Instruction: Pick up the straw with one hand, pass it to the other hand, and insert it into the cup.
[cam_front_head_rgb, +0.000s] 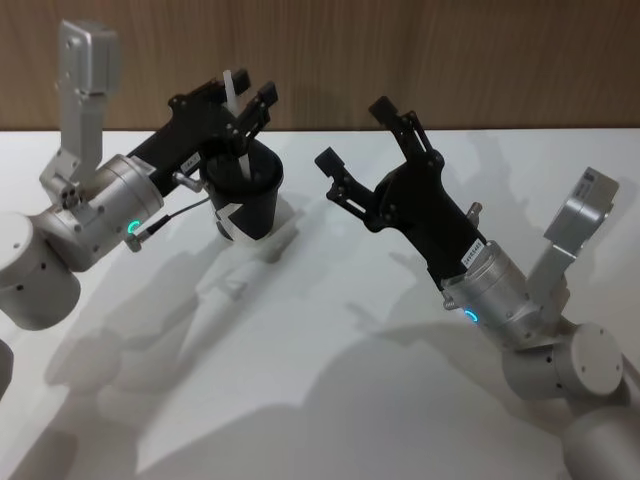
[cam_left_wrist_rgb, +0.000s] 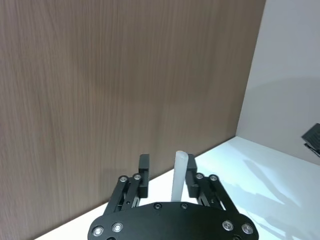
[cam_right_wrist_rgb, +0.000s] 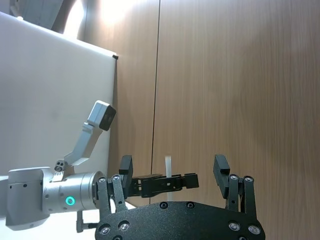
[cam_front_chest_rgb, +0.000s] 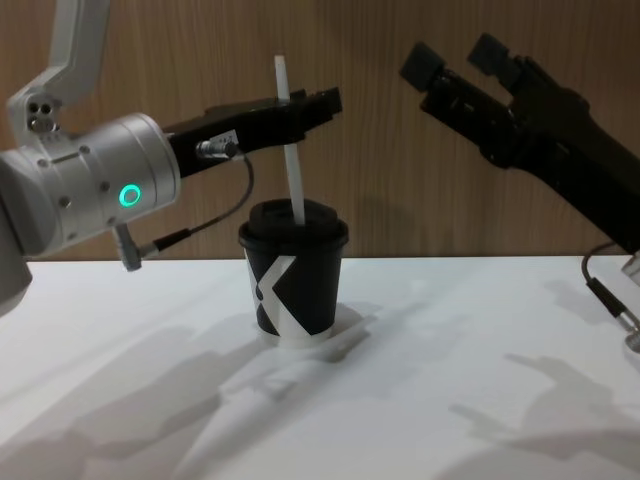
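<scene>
Left claw (cam_front_chest_rgb: 300, 108) is open around the straw (cam_front_chest_rgb: 290, 150), its tip poking into the cup (cam_front_chest_rgb: 292, 275) lid just left of the table's centre, so next the claw needs to open wider and back away, while the right claw (cam_front_head_rgb: 358, 150) is hanging open nearby.

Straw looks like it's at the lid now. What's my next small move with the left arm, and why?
Probably open a little wider, then back away from the straw. The left end effector is open around it near its upper end above the cup, its lower tip is at the lid's opening, and most of its length is above the lid. The right end effector hangs open, apart from it.
</scene>
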